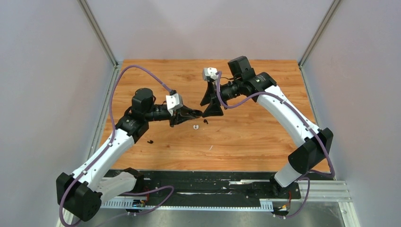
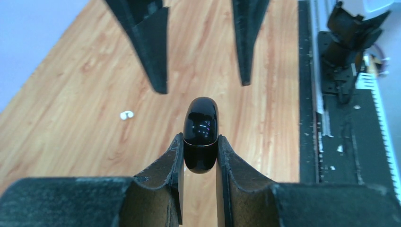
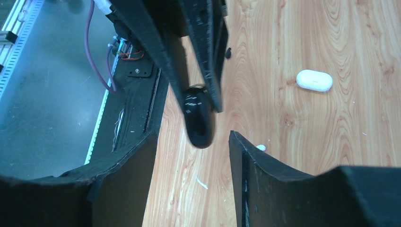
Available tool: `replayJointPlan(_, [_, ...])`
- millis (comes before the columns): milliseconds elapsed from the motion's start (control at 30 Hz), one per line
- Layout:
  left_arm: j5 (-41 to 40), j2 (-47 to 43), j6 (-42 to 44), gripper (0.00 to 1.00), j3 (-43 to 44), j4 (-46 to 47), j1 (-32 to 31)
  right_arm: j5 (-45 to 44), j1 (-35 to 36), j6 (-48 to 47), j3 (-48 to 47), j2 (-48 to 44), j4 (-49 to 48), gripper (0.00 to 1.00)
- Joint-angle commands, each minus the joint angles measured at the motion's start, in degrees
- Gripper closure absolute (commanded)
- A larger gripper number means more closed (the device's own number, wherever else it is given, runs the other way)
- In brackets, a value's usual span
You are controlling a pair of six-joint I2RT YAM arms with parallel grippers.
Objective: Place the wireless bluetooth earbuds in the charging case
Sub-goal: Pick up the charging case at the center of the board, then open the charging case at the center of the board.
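My left gripper [image 2: 200, 142] is shut on a glossy black charging case [image 2: 201, 132], pinched at its lower half and held above the table with its lid closed. In the top view the left gripper [image 1: 196, 113] meets my right gripper [image 1: 212, 108] tip to tip. The right gripper [image 3: 191, 137] stands open, its fingers either side of the case's free end [image 3: 198, 118] without touching it. A white earbud [image 1: 195, 126] lies on the wood just below them, also seen from the left wrist [image 2: 126, 115]. A small black earbud [image 1: 205, 121] lies beside it, and another black earbud [image 1: 150, 141] near the left arm.
A white pebble-shaped case [image 3: 314, 80] lies closed on the wooden table [image 1: 255, 137] beyond the left gripper in the right wrist view. The black base rail [image 1: 203, 182] runs along the near edge. Grey walls close in both sides.
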State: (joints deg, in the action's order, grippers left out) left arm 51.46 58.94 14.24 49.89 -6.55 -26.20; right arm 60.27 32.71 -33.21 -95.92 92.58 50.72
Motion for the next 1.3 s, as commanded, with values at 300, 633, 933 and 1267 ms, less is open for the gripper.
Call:
replayJointPlan(300, [-4.4, 1.3, 1.9, 1.0, 2.7, 8.7, -1.9, -6.4, 2.6, -3.2, 3.8, -4.2, -1.0, 0.51])
replayJointPlan(633, [-1.5, 3.3, 1.3, 1.0, 5.3, 5.4, -3.5, -10.8, 2.6, -0.4, 1.1, -4.3, -3.9, 0.52])
replayJointPlan(933, [0.6, 4.5, -1.4, 1.0, 5.7, 4.5, -3.4, -11.1, 2.7, -0.4, 5.5, -10.8, -9.1, 0.46])
replayJointPlan(1267, [3.3, 2.9, -0.4, 1.0, 6.4, 1.0, -3.6, -16.4, 5.2, -0.1, 9.0, -8.9, -12.3, 0.36])
